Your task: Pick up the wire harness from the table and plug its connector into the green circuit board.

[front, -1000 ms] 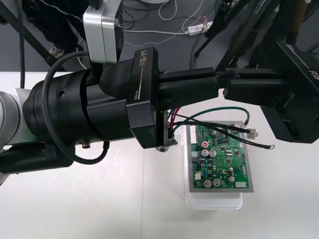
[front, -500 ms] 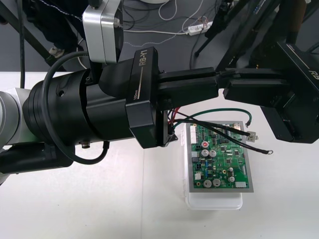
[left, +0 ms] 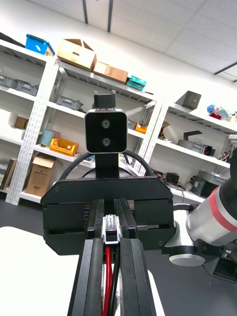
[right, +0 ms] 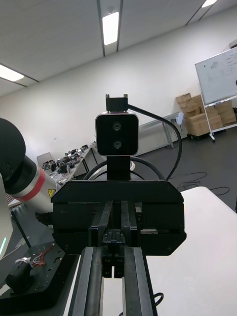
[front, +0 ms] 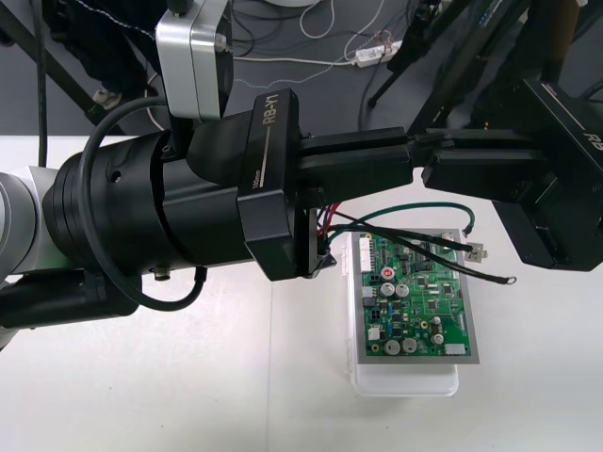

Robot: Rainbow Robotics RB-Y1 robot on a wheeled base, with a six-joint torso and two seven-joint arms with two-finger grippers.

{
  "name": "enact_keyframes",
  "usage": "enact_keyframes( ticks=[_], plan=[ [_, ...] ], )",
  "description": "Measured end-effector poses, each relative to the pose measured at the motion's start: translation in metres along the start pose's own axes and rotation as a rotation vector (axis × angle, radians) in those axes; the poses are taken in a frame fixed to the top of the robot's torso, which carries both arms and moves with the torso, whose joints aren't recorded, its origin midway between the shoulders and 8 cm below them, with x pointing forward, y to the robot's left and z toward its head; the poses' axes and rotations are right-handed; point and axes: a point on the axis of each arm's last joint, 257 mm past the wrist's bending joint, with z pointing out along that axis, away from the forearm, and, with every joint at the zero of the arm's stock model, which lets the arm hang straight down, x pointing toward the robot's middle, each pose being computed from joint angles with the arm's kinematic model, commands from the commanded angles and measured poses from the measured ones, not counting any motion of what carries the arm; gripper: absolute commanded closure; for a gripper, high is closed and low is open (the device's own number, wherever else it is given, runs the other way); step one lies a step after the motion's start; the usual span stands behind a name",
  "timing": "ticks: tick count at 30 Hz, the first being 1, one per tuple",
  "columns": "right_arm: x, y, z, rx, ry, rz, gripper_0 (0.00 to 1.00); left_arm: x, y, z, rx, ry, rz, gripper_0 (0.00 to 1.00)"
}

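Moved: wire tails swayed a little over the circuit board and back; both grippers placed as before.
Left gripper: raised over the board's far edge, fingers pressed together on the pale plug, with red and black wires running down between them.
Right gripper: also over the board's far edge, tip to tip with the left, fingers drawn close together; cannot tell whether pinching the plug too.
Wire harness: off the table, hanging from the grip, tails draped across the board's far half, metal end near the board's far-right corner; plug not in the board.
Handling: likely very light; wires limp yet springy, plug small, rigid, probably slick, contacts easily bent.
Hold: best on the plug's flat sides, never on the wires.
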Motion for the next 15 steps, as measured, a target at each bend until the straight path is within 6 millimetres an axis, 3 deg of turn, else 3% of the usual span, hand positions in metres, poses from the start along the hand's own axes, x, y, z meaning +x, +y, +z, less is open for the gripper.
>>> enact_keyframes(
  ticks=[6,7,9,15],
  plan=[
    [0.0,0.0,0.0,0.0,0.0,0.0,1.0,-0.0001,-0.0001,0.0,0.0,0.0,-0.001,1.0],
    [0.0,0.0001,0.0,0.0,0.0,0.0,0.93,-0.0002,-0.0001,0.0,0.0,-0.001,-0.001,1.0],
    [0.0,0.0001,0.0,0.0,0.0,0.0,0.65,-0.0003,-0.0002,0.0,0.001,-0.001,-0.002,1.0],
    [0.0002,0.0005,0.0001,-0.002,0.001,-0.001,0.23,-0.0016,-0.0011,0.0,0.004,-0.006,-0.01,1.0]
  ],
)
